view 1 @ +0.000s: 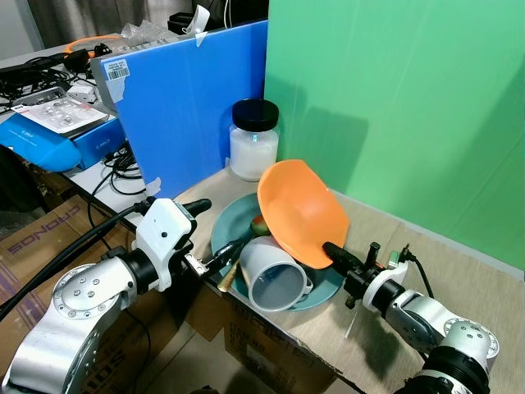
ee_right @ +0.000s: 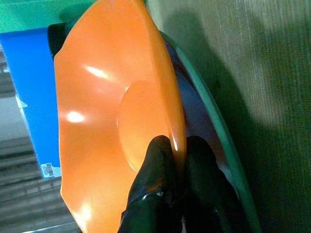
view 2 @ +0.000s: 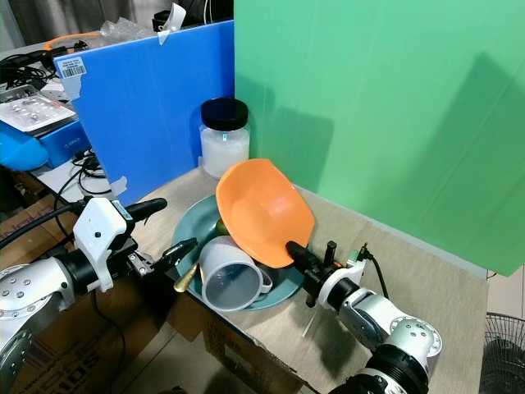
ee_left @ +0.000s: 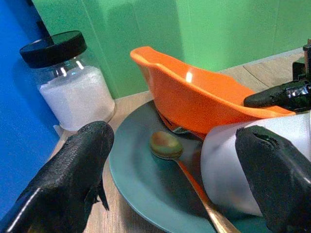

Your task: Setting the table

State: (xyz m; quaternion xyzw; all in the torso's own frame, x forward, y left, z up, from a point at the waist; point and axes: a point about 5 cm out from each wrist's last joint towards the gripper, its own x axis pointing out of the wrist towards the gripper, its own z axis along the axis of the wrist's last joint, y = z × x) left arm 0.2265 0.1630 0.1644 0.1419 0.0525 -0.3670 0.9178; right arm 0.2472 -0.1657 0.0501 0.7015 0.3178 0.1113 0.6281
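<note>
An orange bowl (view 1: 299, 209) is tilted up on edge over the teal plate (view 1: 225, 226), its rim pinched by my right gripper (view 1: 335, 252), which is shut on it (ee_right: 176, 162). A white mug (view 1: 273, 277) lies on its side on the plate's near part. A gold spoon (ee_left: 167, 145) rests on the plate beneath the bowl, handle toward the table's edge. My left gripper (view 1: 215, 234) stands open at the plate's left rim, one finger (ee_left: 73, 174) outside the plate, the other (ee_left: 274, 177) in the air short of the mug.
A glass jar (view 1: 253, 139) of white powder with a black lid stands behind the plate. Blue board (view 1: 189, 107) and green board (view 1: 402, 107) wall the table's back. Cardboard boxes (view 1: 41, 234) and cluttered desk sit to the left.
</note>
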